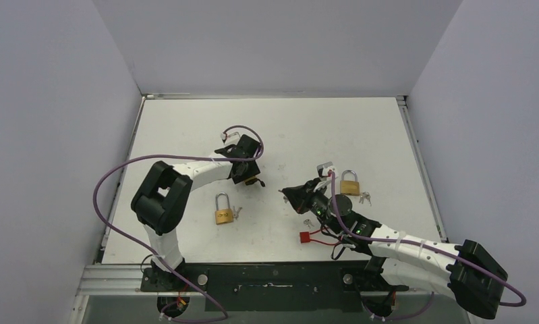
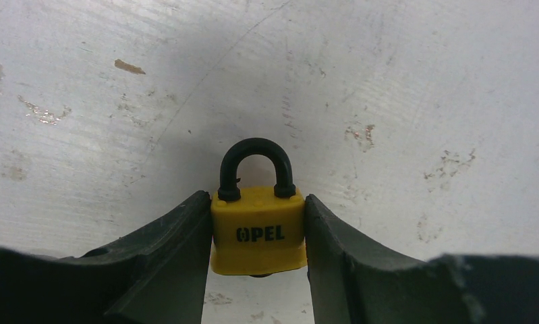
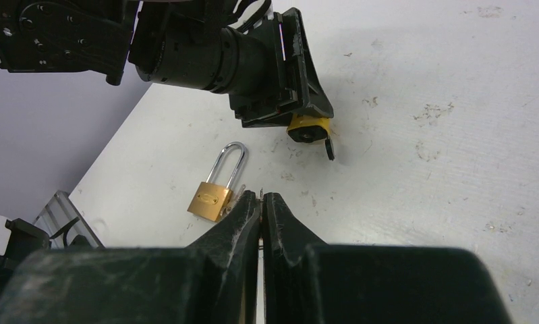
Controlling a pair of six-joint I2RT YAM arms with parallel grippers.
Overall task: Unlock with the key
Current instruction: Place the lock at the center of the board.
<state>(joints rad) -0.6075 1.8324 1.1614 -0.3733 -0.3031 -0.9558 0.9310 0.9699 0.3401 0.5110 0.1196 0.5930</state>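
The left fingers (image 2: 179, 246) are closed partway on the yellow padlock (image 2: 258, 233), one pad flat against each side of its body. Its black shackle points away from the wrist. The lock is held low over the middle of the desk (image 1: 307, 128), and whether it touches the surface cannot be told. In the right wrist view its underside faces the right fingers (image 3: 236, 226), which are pressed tight together and stand apart from the lock. A thin metal sliver shows at their tips, too small to identify. A brass padlock (image 1: 222, 210) lies near the left arm, and a second brass padlock (image 1: 349, 183) lies beside the right wrist.
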